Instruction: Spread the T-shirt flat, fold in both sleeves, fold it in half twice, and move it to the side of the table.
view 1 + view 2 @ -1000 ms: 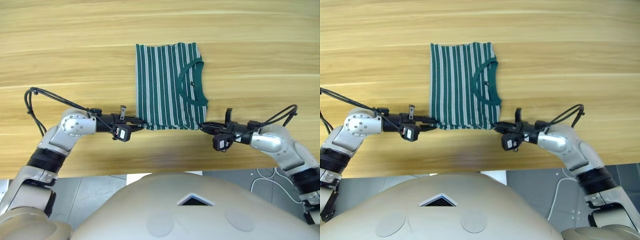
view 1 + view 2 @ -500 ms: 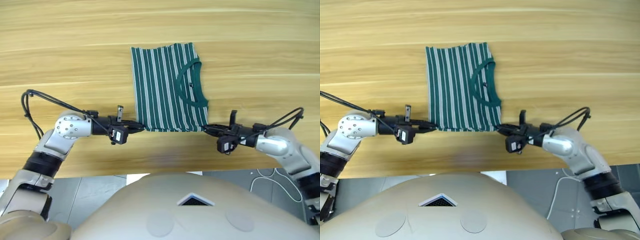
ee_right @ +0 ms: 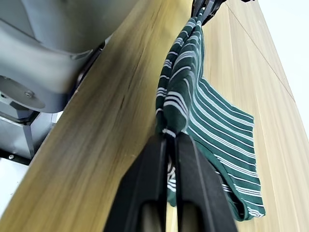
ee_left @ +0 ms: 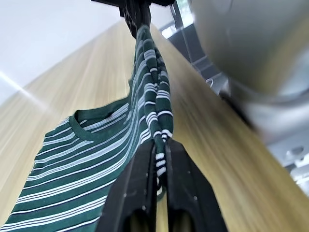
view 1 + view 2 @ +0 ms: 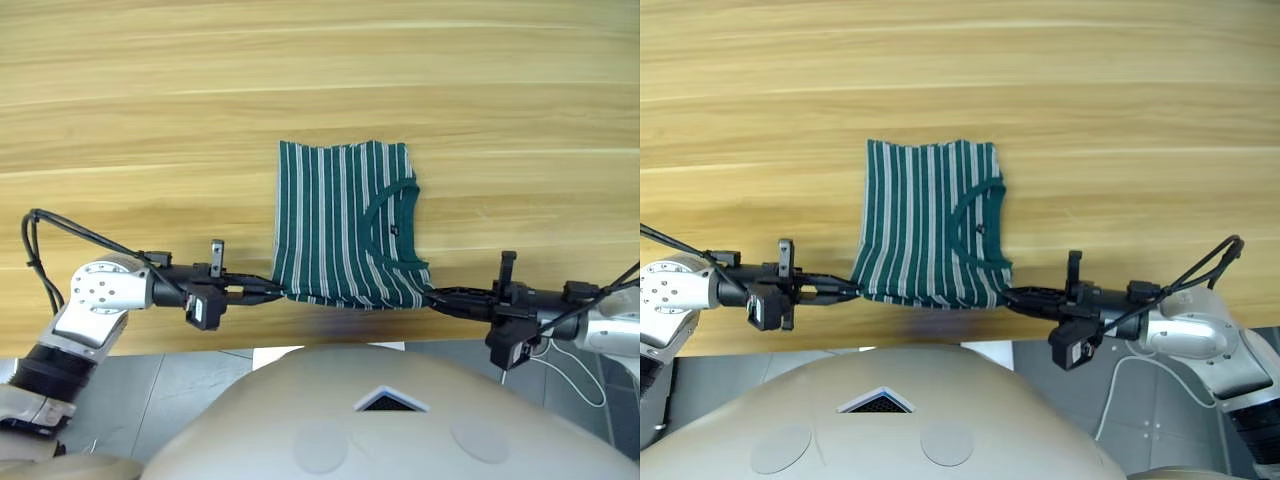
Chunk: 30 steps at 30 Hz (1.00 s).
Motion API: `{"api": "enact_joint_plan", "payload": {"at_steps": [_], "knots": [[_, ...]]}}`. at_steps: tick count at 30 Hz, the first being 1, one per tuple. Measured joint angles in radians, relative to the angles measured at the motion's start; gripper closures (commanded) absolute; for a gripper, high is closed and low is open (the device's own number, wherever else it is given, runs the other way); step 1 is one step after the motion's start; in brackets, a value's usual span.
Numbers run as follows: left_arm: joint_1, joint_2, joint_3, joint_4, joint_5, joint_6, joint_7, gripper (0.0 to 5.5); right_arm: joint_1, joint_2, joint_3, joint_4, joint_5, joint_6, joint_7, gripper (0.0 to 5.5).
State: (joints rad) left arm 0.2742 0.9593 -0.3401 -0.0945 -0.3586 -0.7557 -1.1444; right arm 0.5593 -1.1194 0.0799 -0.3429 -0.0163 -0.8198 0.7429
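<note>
Wood table [image 5: 120,100]: over the last second we've dragged the folded T-shirt [image 5: 345,225] back to the near edge, left jaws and right jaws each clamped on a near corner, hem lifted, so we reckon another fold in half is coming.

A grey tiled floor [image 5: 185,368] carries a thin white cable [image 5: 566,369] on the right.

Head stereo pair looks steeply down over table [image 5: 120,100] — near-identical fields. Wrist cams sit close behind own fingers [image 4: 135,193], facing each other along shirt [image 4: 87,159] edge.
</note>
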Motion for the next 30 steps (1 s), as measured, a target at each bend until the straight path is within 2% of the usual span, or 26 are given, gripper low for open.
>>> {"api": "enact_joint_plan", "payload": {"at_steps": [3,13,18,22,30], "knots": [[-0.015,-0.032,0.018,0.01,-0.041,0.026,-0.002,5.4,-0.055,0.017,-0.008,0.004,-0.006,0.042,-0.002,5.47],[-0.262,-0.234,0.093,0.245,0.089,0.197,0.148,5.4,-0.452,0.283,0.039,0.14,-0.26,0.358,-0.128,5.47],[-0.413,-0.329,0.121,0.359,0.172,0.28,0.25,5.4,-0.59,0.365,0.118,0.279,-0.445,0.41,-0.2,5.47],[-0.49,-0.389,0.125,0.451,0.255,0.299,0.321,5.4,-0.658,0.41,0.157,0.36,-0.508,0.429,-0.242,5.47],[-0.617,-0.49,0.08,0.691,0.463,0.252,0.453,5.4,-0.742,0.466,0.228,0.544,-0.628,0.45,-0.337,5.47]]}}
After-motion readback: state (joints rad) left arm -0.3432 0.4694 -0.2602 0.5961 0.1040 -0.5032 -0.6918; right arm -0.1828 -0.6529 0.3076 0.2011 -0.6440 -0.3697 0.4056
